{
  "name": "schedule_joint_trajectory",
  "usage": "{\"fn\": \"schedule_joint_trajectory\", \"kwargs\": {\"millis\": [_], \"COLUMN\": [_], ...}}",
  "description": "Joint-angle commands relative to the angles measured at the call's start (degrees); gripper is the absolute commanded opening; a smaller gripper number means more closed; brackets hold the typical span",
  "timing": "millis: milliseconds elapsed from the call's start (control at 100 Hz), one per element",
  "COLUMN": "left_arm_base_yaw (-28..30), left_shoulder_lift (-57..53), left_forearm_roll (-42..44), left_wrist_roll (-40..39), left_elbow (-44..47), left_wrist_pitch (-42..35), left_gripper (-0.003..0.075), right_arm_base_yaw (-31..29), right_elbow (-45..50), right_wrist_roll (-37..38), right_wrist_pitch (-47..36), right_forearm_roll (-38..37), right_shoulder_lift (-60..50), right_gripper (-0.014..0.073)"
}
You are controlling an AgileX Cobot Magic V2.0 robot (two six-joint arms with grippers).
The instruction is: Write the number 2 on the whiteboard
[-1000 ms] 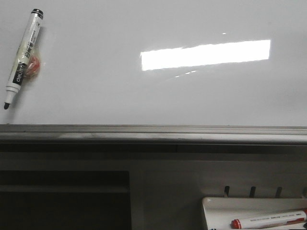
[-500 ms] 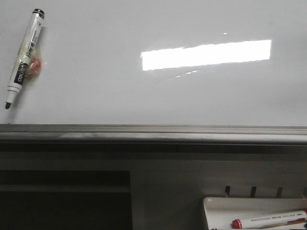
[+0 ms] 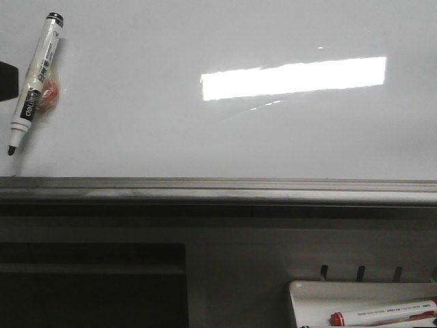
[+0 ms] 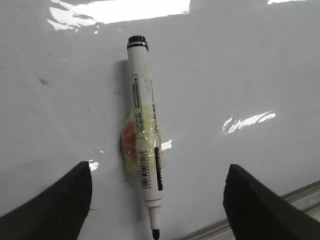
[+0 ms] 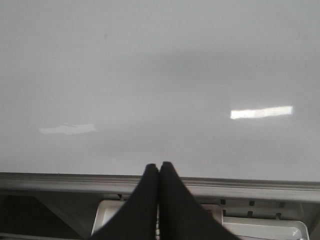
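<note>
From the front, the whiteboard (image 3: 225,137) fills the upper half of the view, glossy, with a bright rectangular reflection (image 3: 293,77) a little toward 1 o'clock from the middle. No digit is drawn on it; the surface is blank. A black-tipped marker (image 3: 34,80) sits flat against the board near the 10 o'clock corner, tilted, its uncapped tip pointing down toward 7 o'clock, and a small orange-red piece (image 3: 49,96) is fixed to its side. At the left edge, just beside the marker, a dark shape (image 3: 7,80) enters the view; I cannot tell what part it is. Under the board runs the grey rail (image 3: 218,191). At 5 o'clock a white tray (image 3: 307,294) holds a red-capped marker (image 3: 382,314).

In the left wrist view, the left end effector (image 4: 157,200) has its two dark fingers (image 4: 60,200) wide apart, one on each side of the marker (image 4: 145,135), not touching it. The marker lies on the board surface (image 4: 250,75), tip toward the rail.

In the right wrist view, the right end effector (image 5: 159,170) has its fingers pressed together with nothing between them, in front of the blank board (image 5: 160,75) and above the rail (image 5: 60,180) and tray (image 5: 107,217).
</note>
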Motion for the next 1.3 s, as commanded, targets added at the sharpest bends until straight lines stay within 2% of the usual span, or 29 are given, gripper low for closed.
{"fn": "schedule_joint_trajectory", "kwargs": {"millis": [0,270,460,580,650,660,730,1010,1090,1150,1210,1290], "left_arm_base_yaw": [-0.6,-1.2,-1.2,-1.2,-1.2,-1.2,-1.2,-1.2,-1.2,-1.2,-1.3,-1.8], "left_shoulder_lift": [2.9,10.5,13.4,13.5,13.5,13.5,13.5,13.4,12.6,11.6,10.1,8.1], "left_forearm_roll": [0.1,-0.2,-2.5,-2.7,-2.7,-2.7,-2.6,-2.2,0.9,3.9,6.9,12.1], "left_wrist_roll": [0.0,0.0,0.0,0.0,0.0,0.0,0.0,0.0,0.0,0.0,0.0,0.0], "left_elbow": [-2.6,-6.6,-6.8,-6.8,-6.8,-6.8,-6.8,-6.8,-6.8,-6.8,-6.8,-6.8], "left_wrist_pitch": [-6.5,-6.6,-5.5,-4.9,-4.9,-4.9,-4.8,-4.6,-4.6,-4.6,-4.6,-4.6], "left_gripper": [0.0494,0.0487,0.0384,0.0249,0.0121,0.0080,-0.0020,-0.0020,-0.0020,-0.0020,-0.0020,-0.0020], "right_arm_base_yaw": [-0.3,-0.3,-0.3,-0.3,-0.3,-0.3,-0.3,-0.3,-0.3,-0.3,-0.3,0.6], "right_elbow": [-1.8,-1.8,-1.8,-1.8,-1.8,-1.8,-1.8,-1.8,-1.8,-1.8,-1.8,-1.8], "right_wrist_roll": [-0.1,-0.1,-0.1,-0.1,-0.1,-0.1,-0.1,-0.7,-2.3,-6.0,-11.8,-23.5], "right_wrist_pitch": [-3.7,-3.9,-3.9,-3.9,-3.9,-3.9,-3.9,-2.4,-1.5,-1.1,-0.9,-0.9], "right_forearm_roll": [0.5,0.5,0.5,0.5,0.5,0.5,0.5,0.5,2.4,6.0,12.7,23.0], "right_shoulder_lift": [1.0,1.0,1.0,1.0,1.0,1.0,1.0,1.2,1.4,1.8,2.2,3.2], "right_gripper": [-0.0061,-0.0061,-0.0060,-0.0060,-0.0061,-0.0061,-0.0060,-0.0061,-0.0060,-0.0060,-0.0060,-0.0060]}}
